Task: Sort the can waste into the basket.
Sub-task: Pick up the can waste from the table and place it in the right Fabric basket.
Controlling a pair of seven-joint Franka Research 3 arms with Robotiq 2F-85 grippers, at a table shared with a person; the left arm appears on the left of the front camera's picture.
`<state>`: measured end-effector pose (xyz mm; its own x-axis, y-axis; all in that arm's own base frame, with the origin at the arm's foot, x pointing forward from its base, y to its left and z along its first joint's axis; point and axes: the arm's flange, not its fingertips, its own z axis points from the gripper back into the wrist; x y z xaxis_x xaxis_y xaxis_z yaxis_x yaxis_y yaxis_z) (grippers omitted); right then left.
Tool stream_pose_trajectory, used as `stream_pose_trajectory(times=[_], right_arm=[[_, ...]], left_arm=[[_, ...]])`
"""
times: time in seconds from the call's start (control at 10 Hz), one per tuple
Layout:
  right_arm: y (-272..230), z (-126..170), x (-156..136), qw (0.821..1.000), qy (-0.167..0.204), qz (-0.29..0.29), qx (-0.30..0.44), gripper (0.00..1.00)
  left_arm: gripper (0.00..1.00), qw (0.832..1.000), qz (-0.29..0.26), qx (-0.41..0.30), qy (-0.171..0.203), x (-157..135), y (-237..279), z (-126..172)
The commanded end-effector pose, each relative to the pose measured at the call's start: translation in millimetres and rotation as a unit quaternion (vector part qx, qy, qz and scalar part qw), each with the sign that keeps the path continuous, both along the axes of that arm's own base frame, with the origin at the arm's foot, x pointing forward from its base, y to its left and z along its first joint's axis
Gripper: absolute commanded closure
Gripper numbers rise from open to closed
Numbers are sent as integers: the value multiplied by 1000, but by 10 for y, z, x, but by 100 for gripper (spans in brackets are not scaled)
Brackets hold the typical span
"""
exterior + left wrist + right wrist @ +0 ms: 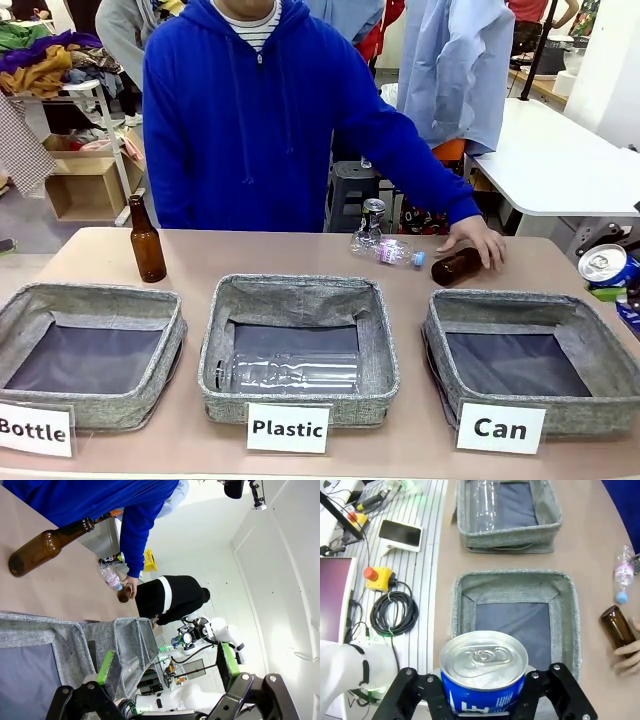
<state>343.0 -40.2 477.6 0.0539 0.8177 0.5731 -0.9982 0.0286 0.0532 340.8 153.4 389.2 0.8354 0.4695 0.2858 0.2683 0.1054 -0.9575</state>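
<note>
- right jaws closed around the blue and white can point(484, 675), held up by the right edge of the "can" basket point(520, 303)
- left jaws spread wide, holding nothing
- that basket lies bare inside, so no can is sorted yet
- crushed can point(373, 213) stands at the far edge of the surface point(250, 255) beside a clear plastic bottle point(390, 252); i judge it the second pick, after this drop

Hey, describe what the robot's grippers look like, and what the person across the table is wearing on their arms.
The left gripper has black, bolted linkage jaws tipped with bright green pads. The right gripper shows the same black linkages. The person's blue hoodie has long sleeves.
</note>
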Motion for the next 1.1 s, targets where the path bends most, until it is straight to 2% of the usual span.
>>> stream_pose_trajectory(times=[0.0, 0.1, 0.2, 0.3, 0.4, 0.5, 0.8, 0.9, 1.0], right_arm=[[6, -28, -36, 1000, -24, -2, 3, 20], [13, -35, -19, 1000, -28, -7, 6, 0], [-2, -31, 21, 999, -33, -12, 12, 0], [-34, -33, 62, 1000, -23, -15, 13, 0], [-100, -18, 128, 999, -17, -25, 28, 7], [-142, -11, 168, 999, -18, -33, 35, 0], [-272, 34, 313, 997, -3, -48, 68, 0], [-300, 55, 350, 994, 16, -63, 91, 0], [-309, 92, 422, 974, 69, -137, 170, 0]], left_arm=[[0, 1000, -4, -4, 4, -17, -11, 35], [0, 1000, -4, -4, 4, -17, -11, 35], [0, 1000, -4, -4, 4, -17, -11, 35], [0, 1000, -4, -4, 4, -17, -11, 35], [0, 1000, -4, -4, 4, -17, -11, 35], [0, 1000, -4, -4, 4, -17, -11, 35], [0, 1000, -4, -4, 4, -17, -11, 35], [0, 1000, -4, -4, 4, -17, -11, 35], [0, 1000, -4, -4, 4, -17, -11, 35]])
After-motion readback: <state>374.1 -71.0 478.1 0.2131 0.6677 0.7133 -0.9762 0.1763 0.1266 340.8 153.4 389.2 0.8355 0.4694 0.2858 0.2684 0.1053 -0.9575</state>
